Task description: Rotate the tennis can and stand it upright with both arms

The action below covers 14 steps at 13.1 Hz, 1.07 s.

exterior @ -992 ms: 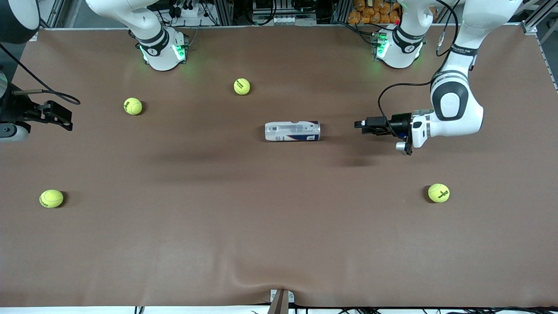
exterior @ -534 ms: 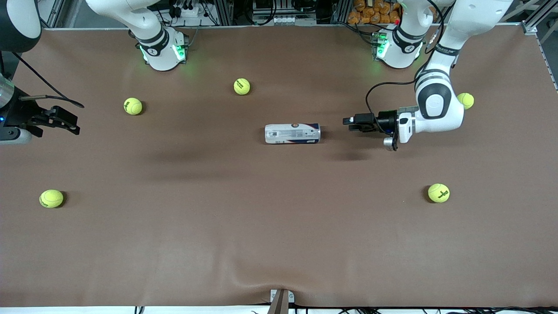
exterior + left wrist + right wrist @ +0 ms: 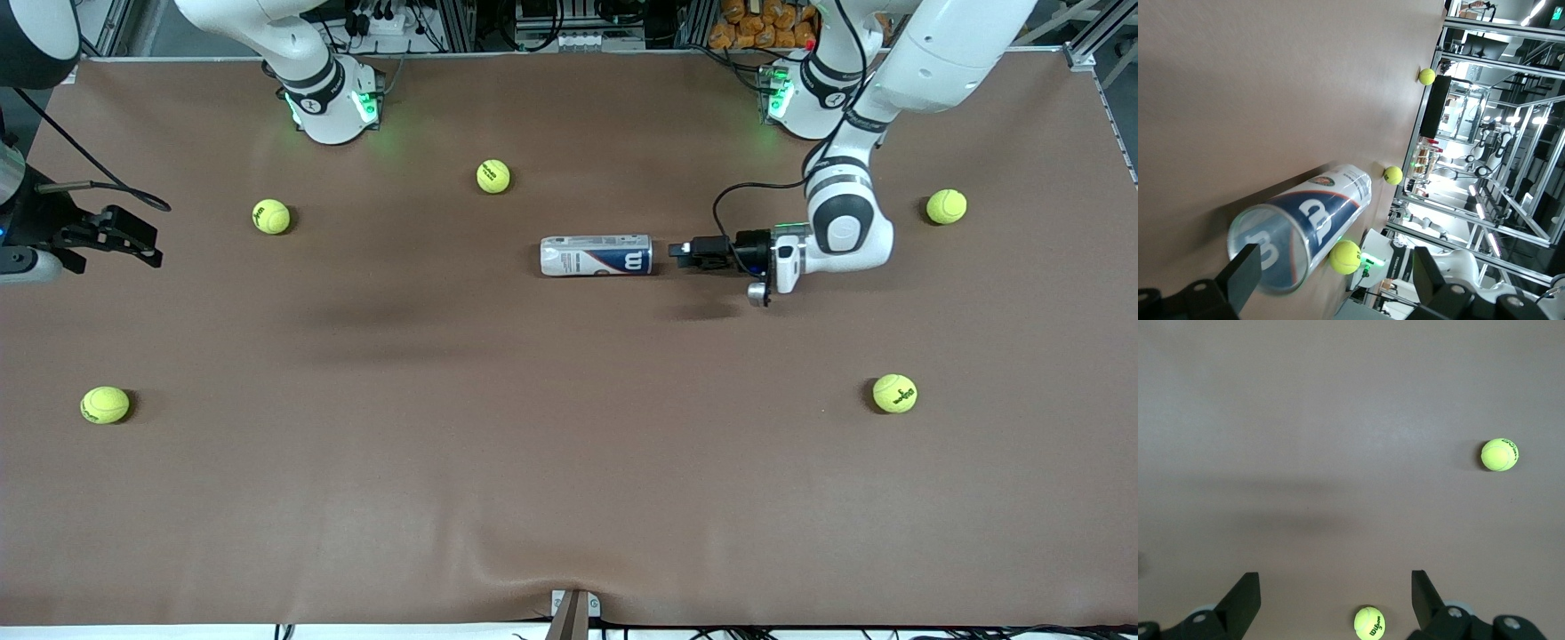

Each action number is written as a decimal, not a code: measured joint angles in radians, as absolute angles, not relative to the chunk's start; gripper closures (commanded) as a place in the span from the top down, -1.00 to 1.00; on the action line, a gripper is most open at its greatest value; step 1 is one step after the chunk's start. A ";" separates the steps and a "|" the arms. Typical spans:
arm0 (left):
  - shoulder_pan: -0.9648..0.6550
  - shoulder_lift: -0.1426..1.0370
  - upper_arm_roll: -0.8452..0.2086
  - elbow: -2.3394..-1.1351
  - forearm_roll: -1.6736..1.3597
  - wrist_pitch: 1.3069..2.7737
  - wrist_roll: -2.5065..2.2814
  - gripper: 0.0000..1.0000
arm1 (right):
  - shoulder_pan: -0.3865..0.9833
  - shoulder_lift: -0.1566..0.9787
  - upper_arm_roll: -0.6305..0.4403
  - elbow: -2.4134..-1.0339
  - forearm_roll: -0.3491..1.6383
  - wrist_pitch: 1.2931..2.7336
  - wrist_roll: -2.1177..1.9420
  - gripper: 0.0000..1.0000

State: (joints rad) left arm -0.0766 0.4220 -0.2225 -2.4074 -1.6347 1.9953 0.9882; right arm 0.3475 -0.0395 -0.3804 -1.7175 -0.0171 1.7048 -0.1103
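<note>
Brown matte sheeting covers the whole table (image 3: 569, 462), smooth but for a soft ripple at the edge nearest the front camera; metal racks and cables line the arms' side.

Two glossy white jointed arms rise from green-lit bases; the left arm (image 3: 845, 222) bends down low over the middle of the table; the right arm (image 3: 293, 53) reaches out past the table's end, and its black two-finger right gripper (image 3: 133, 244) hangs above the bare sheeting there with fingers spread wide, nothing between them.

Next in size, the slim clear plastic tennis can (image 3: 597, 256) lies on its side mid-table, its long axis running between the two ends of the table; its label is white and navy with a red stripe and a large white "W"; small print on it is unreadable.

Just beside the can's end, the black left gripper (image 3: 680, 252) points at it, fingers wide apart, apart from the can.

Five fuzzy yellow-green tennis balls (image 3: 493, 176) lie scattered, well apart from the can; dark lettering shows on them; none lies between gripper and can.
</note>
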 measured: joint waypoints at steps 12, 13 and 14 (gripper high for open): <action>-0.120 0.466 -0.241 -2.418 -1.717 2.001 1.001 1.00 | 0.192 -0.043 -0.201 -1.711 -0.017 1.703 -0.110 1.00; -0.133 0.475 -0.242 -2.416 -1.746 2.001 1.021 1.00 | 0.192 -0.043 -0.198 -1.711 -0.017 1.701 -0.110 1.00; -0.146 0.485 -0.243 -2.411 -1.763 2.001 1.034 0.80 | 0.192 -0.043 -0.197 -1.711 -0.017 1.700 -0.110 1.00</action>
State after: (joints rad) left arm -0.1463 0.4855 -0.2433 -2.4108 -1.7634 2.0009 1.0339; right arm 0.1921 -0.0432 -0.1968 -1.7108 -0.0172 1.7002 -0.1103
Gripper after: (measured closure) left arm 0.000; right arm 0.000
